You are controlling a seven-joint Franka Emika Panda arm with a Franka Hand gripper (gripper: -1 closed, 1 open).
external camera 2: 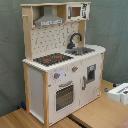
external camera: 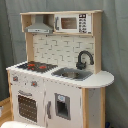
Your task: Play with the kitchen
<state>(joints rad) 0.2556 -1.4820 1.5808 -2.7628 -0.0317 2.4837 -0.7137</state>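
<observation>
While no end effector can be made out for certain in either exterior view, the kitchen (external camera: 57,70) (external camera 2: 62,65) stands upright on a wooden floor (external camera 2: 107,112) before a grey curtain (external camera 2: 10,55).
The end effector's opening cannot be told, nor places relative to it. On the worktop, the black hob (external camera: 36,66) (external camera 2: 52,59) with red rings lies beside the sink (external camera: 71,74) (external camera 2: 82,50) and black faucet (external camera: 83,59) (external camera 2: 74,40); the windowed oven door (external camera: 27,106) (external camera 2: 64,96) sits below the hob, grey hood (external camera: 40,25) (external camera 2: 48,18) above, microwave (external camera: 74,23) (external camera 2: 78,11) beside it.
</observation>
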